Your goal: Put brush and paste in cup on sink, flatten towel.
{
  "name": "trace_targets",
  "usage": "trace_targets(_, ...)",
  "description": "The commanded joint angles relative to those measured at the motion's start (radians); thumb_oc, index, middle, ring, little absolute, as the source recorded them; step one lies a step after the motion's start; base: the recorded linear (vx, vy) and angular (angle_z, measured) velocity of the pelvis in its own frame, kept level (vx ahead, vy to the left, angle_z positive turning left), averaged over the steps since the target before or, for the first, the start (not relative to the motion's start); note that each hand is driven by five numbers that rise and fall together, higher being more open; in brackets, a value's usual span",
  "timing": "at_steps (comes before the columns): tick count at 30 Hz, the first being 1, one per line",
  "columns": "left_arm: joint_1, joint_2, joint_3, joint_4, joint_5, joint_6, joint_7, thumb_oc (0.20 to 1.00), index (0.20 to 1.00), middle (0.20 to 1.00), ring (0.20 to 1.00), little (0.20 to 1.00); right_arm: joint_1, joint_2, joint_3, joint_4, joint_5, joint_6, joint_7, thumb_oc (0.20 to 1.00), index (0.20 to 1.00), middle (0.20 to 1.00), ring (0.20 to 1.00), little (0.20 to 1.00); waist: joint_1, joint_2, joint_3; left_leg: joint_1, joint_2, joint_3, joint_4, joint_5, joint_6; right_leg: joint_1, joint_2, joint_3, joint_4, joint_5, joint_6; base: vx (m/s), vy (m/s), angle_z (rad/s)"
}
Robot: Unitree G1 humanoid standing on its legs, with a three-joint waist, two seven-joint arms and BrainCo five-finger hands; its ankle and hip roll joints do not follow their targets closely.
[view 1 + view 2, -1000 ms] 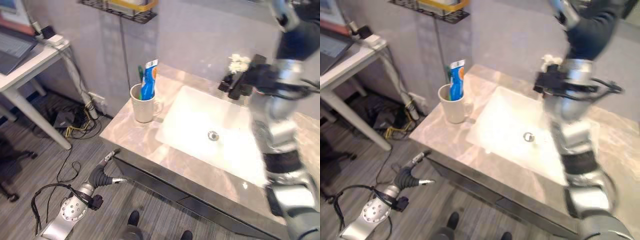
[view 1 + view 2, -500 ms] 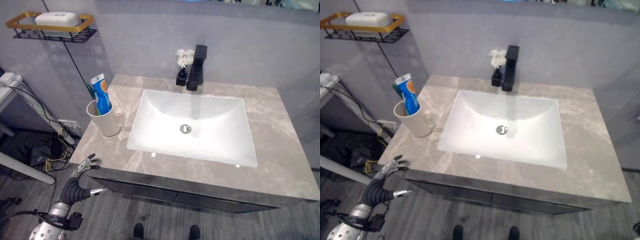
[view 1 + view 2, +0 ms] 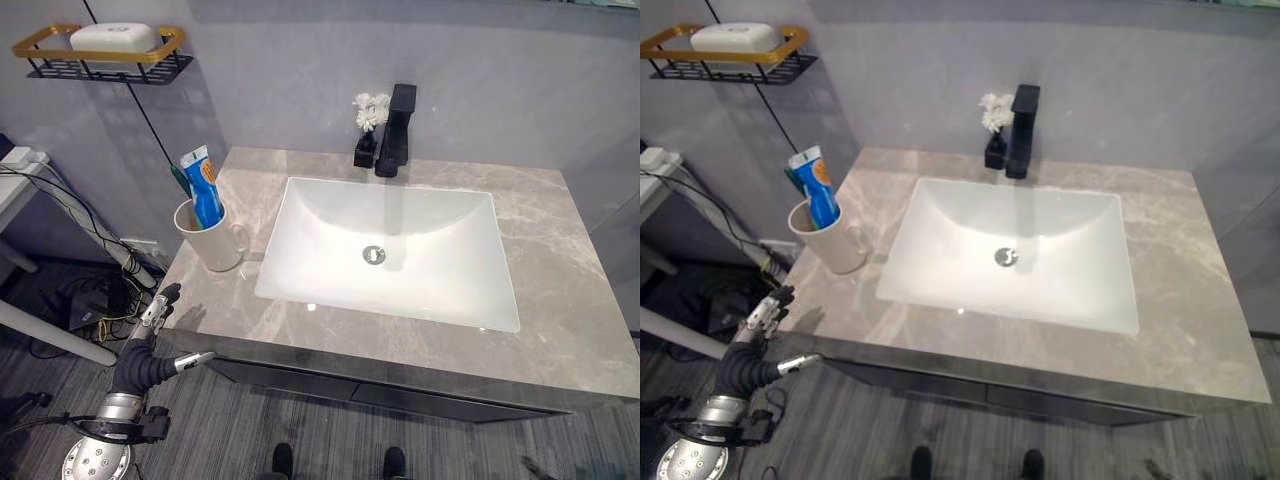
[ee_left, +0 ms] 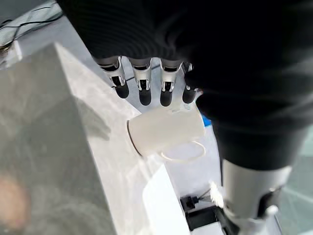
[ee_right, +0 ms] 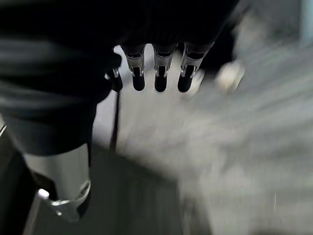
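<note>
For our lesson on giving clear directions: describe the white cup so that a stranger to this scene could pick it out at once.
Start at the grey marbled countertop with its white rectangular sink basin. On the counter's far left, beside the basin, stands the white handled ceramic cup. It alone holds a blue toothpaste tube and a green toothbrush.

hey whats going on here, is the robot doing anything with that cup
Nothing is being handled right now. The cup stands on the counter left of the sink, with the brush and paste already in it. The left hand hangs at the counter's front left corner, fingers straight, short of the cup and holding nothing. The right hand is also open and empty.
</note>
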Motion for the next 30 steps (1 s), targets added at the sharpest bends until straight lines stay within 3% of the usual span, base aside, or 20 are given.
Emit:
trace_targets(1, -0.045, 0.02, 0.056, -0.036, -0.051, -0.038, -0.006, 0.495, 0.495, 0.495, 0.495, 0.495, -0.079, -0.071, 0.057, -0.032, -0.095, -0.008, 0.071, 1.0, 1.0, 1.0, 1.0, 1.0, 0.02, -0.011, 0.034, -0.01, -0.029, -0.01, 0.01, -0.028, 0.007, 0.049, -0.014, -0.002, 0.008, 0.036, -0.002, -0.01, -0.018, 0.07)
trace_targets(2, -0.044, 0.019, 0.057, -0.036, -0.051, -0.038, -0.007, 0.391, 0.391, 0.391, 0.391, 0.391, -0.079, -0.071, 0.058, -0.032, -0.096, -0.007, 0.07, 1.0, 1.0, 1.0, 1.0, 1.0, 0.018, -0.011, 0.034, -0.01, -0.029, -0.011, 0.01, -0.028, 0.007, 0.049, -0.014, -0.003, 0.008, 0.035, -0.002, 0.01, -0.03, 0.06)
trace_targets(3, -0.062, 0.017, 0.054, -0.028, -0.067, -0.036, -0.006, 0.2, 0.2, 0.2, 0.2, 0.2, -0.108, -0.076, 0.105, -0.029, -0.115, 0.003, 0.084, 1.0, 1.0, 1.0, 1.0, 1.0, 0.028, -0.011, 0.035, -0.014, -0.028, -0.013, 0.01, -0.025, 0.005, 0.049, -0.014, -0.006, 0.008, 0.035, -0.001, 0.01, -0.025, 0.03)
trace_targets(15, -0.138, -0.001, 0.032, 0.001, -0.139, -0.019, -0.022, 0.2, 0.2, 0.2, 0.2, 0.2, -0.175, -0.089, 0.267, -0.072, -0.21, 0.023, 0.144, 1.0, 1.0, 1.0, 1.0, 1.0, 0.053, 0.003, 0.051, -0.056, -0.038, -0.026, 0.01, -0.01, 0.001, 0.021, -0.021, -0.022, 0.008, 0.038, 0.0, 0.02, -0.01, 0.05)
trace_targets(30, -0.222, -0.011, 0.011, 0.03, -0.175, -0.007, -0.002, 0.2, 0.2, 0.2, 0.2, 0.2, -0.208, -0.07, 0.273, 0.02, -0.238, 0.039, 0.107, 1.0, 1.0, 1.0, 1.0, 1.0, 0.031, 0.024, 0.076, -0.091, -0.039, -0.008, 0.01, -0.009, -0.005, -0.027, -0.023, 0.0, 0.008, 0.038, 0.001, 0.04, -0.009, 0.0)
